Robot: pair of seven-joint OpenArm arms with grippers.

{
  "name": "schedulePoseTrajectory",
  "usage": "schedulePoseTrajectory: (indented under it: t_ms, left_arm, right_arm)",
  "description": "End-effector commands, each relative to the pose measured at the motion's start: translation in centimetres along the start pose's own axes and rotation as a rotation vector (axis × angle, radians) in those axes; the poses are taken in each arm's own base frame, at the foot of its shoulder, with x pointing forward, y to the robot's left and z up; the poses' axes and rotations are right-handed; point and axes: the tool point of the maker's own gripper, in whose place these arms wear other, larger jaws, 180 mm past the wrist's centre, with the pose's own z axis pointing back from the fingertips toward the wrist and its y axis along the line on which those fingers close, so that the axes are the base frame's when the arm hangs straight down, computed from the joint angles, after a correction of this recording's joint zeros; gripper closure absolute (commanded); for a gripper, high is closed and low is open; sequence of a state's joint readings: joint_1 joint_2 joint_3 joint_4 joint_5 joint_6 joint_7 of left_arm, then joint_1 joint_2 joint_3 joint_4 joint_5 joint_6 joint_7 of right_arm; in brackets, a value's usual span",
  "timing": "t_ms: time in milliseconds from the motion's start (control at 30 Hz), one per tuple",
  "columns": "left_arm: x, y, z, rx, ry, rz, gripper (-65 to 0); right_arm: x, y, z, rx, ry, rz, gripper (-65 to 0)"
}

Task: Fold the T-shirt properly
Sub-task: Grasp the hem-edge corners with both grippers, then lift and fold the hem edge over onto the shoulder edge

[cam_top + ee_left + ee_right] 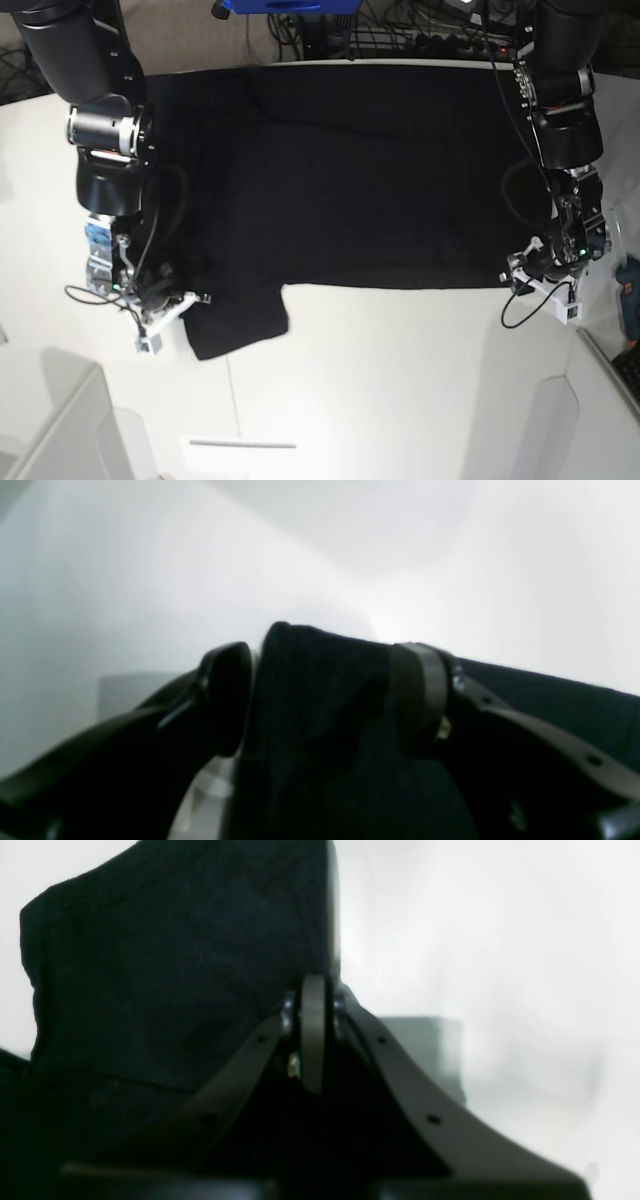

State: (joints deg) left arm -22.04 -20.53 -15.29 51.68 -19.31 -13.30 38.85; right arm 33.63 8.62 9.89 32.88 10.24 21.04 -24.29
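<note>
The T-shirt (360,190) is seen spread plain black side up across the far half of the white worktop (400,380), occupying the span from about nine o'clock to three o'clock in the base view, with no print visible. Its near edge runs almost straight across the middle of the worktop, while one flap, apparently a sleeve, hangs lower at about seven o'clock. The right end effector (314,1040) is found at that seven o'clock corner; in its wrist view the jaws are pressed together with black cloth rising just beside and behind them, so a pinch on the T-shirt's edge is judged likely. The left end effector (325,700) is placed at the four o'clock corner, and in its wrist view a thick bunch of black fabric is seen standing between jaws that are spread fairly wide; whether the cloth is truly clamped cannot be told, since the fingers (227,695) may merely flank it. As a judgement, the garment appears flattened and possibly doubled over once along its length, given the straight near edge. Remaining work is taken to include tucking the protruding sleeve, making the crosswise folds, and squaring the result into a compact packet.
</note>
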Motion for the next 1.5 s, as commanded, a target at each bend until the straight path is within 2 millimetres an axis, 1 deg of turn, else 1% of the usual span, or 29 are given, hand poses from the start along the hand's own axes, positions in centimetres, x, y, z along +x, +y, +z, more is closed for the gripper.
schedulePoseTrajectory:
  t_ms: [0, 67, 100, 133, 200, 300, 333, 367, 433, 500, 567, 667, 700, 833, 1000, 1167, 1267, 1333, 1400, 1467]
  left_arm:
    - [2.1, 0.4, 0.3, 0.008, -0.042, -0.004, -41.0]
    - [1.2, 0.7, -0.1, 0.011, -0.014, 0.009, -40.6]
    - [0.7, 0.8, -0.2, 0.012, -0.001, 0.013, -39.5]
    - [0.7, 0.8, -0.3, 0.01, 0.003, 0.017, -35.7]
    - [0.3, 0.8, -0.5, 0.009, 0.015, 0.023, -22.9]
    - [0.2, 0.8, -0.5, 0.009, 0.018, 0.026, -2.8]
    - [0.4, 0.8, -0.5, 0.006, 0.014, 0.028, 0.0]
    - [0.5, 0.7, -0.5, 0.005, 0.009, 0.027, 0.0]
    - [0.6, 0.7, -0.4, 0.003, 0.008, 0.026, 0.0]
    - [0.6, 0.4, -0.4, -0.015, 0.008, 0.01, 0.0]
    - [0.9, -0.1, -0.2, -0.053, 0.0, -0.02, 0.0]
    - [2.0, -0.9, 0.5, -0.088, -0.037, -0.073, 0.0]
    - [1.8, -0.8, 0.8, -0.085, -0.041, -0.084, 0.0]
    - [2.4, -1.3, 2.0, -0.086, -0.088, -0.133, 0.0]
    - [2.1, -1.6, 3.1, -0.086, -0.116, -0.174, 0.0]
    - [2.3, -0.2, 5.3, -0.057, -0.177, -0.16, 0.0]
    - [1.8, -0.1, 6.1, -0.052, -0.189, -0.185, 0.0]
    - [1.5, -0.4, 6.6, -0.055, -0.196, -0.199, 0.0]
    - [1.2, -0.8, 7.2, -0.082, -0.207, -0.186, 0.0]
    - [1.2, -0.7, 8.2, -0.119, -0.236, -0.124, 0.0]
  right_arm:
    - [1.7, -0.3, 0.4, -0.009, -0.02, 0.014, 0.0]
    - [1.7, -0.3, 0.4, -0.009, -0.02, 0.014, 0.0]
    - [1.7, -0.3, 0.4, -0.009, -0.02, 0.014, 0.0]
    - [1.7, -0.3, 0.4, -0.009, -0.02, 0.014, 0.0]
    - [1.7, -0.3, 0.4, -0.009, -0.022, 0.014, 0.0]
    - [1.8, -0.3, 0.4, -0.008, -0.025, 0.013, 0.0]
    - [1.9, -0.3, 0.5, -0.008, -0.029, 0.013, 0.0]
    - [2.4, -0.2, 0.6, -0.009, -0.041, 0.019, 0.0]
    - [2.4, -0.3, 1.0, -0.015, -0.061, 0.032, 0.0]
    - [3.3, -0.3, 1.7, -0.024, -0.105, 0.056, 0.0]
    - [3.8, -0.2, 2.3, -0.029, -0.131, 0.075, 0.0]
    - [3.9, -0.2, 2.9, -0.035, -0.153, 0.096, 0.0]
    - [3.9, -0.2, 3.1, -0.037, -0.159, 0.1, 0.0]
    - [3.9, -0.1, 3.8, -0.043, -0.185, 0.119, 0.0]
    - [4.1, 0.2, 5.2, -0.052, -0.231, 0.153, 0.0]
    - [3.8, 0.5, 6.6, -0.066, -0.231, 0.189, 0.0]
    - [3.4, 0.9, 7.8, -0.074, -0.239, 0.215, 0.0]
    - [3.0, 1.0, 8.1, -0.076, -0.241, 0.223, 0.0]
    - [2.6, 1.0, 8.4, -0.078, -0.242, 0.229, 0.0]
    - [2.1, 1.1, 8.7, -0.079, -0.241, 0.233, 0.0]
